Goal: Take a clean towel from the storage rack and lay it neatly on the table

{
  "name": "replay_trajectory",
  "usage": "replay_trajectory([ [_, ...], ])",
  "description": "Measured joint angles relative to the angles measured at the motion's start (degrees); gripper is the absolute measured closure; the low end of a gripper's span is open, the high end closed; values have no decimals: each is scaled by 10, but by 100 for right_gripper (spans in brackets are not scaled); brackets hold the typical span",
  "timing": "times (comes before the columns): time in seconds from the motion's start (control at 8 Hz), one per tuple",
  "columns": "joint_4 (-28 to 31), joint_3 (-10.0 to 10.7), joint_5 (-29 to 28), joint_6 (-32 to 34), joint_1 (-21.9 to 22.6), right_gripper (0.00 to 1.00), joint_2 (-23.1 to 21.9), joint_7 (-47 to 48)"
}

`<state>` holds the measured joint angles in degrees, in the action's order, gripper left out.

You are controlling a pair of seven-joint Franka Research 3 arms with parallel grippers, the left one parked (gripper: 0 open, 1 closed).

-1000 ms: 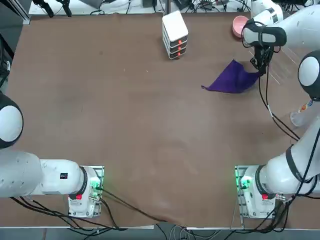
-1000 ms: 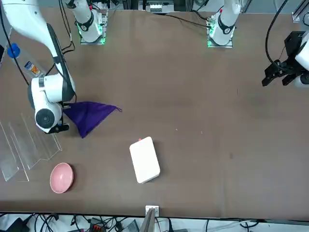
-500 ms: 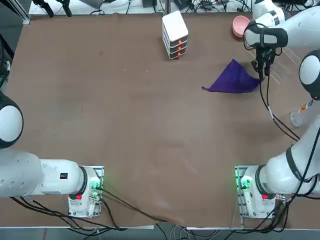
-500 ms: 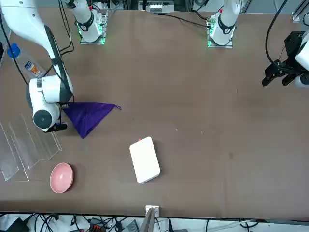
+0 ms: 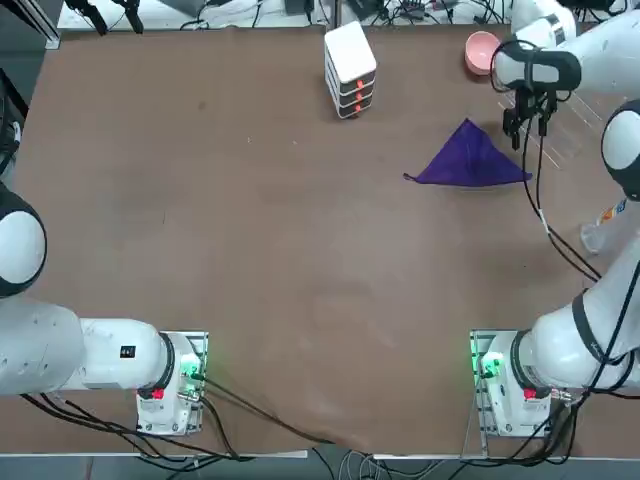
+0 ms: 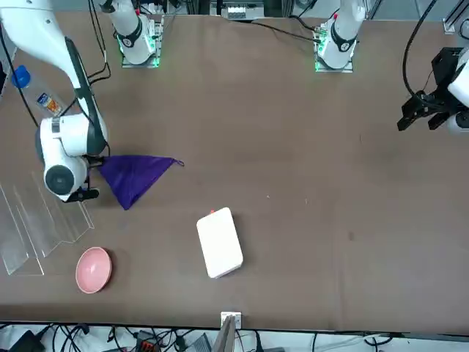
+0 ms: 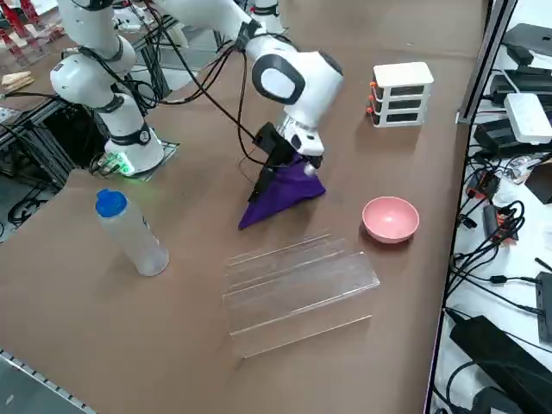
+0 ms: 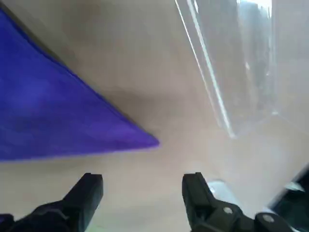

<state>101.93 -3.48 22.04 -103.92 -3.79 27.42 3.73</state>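
- towel (image 5: 468,160) lies on the table (image 5: 250,250) in the upper right of the top view, folded into a triangle — not flat, not square
- right gripper (image 5: 527,118) sits just off the towel's right corner, fingers (image 8: 87,191) spread with nothing between them
- storage rack (image 7: 293,285) is empty, lower centre of the side view, near the pink bowl (image 7: 391,218)
- step: towel released; laying neatly looks unfinished
- next: probably re-pinch a corner and drag the fold open — thin cloth may bunch
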Motion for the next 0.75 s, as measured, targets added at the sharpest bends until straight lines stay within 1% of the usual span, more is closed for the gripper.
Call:
replay_trajectory([
  [0.12, -18, 0, -59, -10, -1, 1, -5, 15],
  [0.25, -35, -1, -93, -13, -1, 2, -8, 51],
  [0.5, -49, -8, -104, -36, 7, 1, 2, 174],
  [0.75, -56, -10, -93, -94, 38, 2, 41, 305],
])
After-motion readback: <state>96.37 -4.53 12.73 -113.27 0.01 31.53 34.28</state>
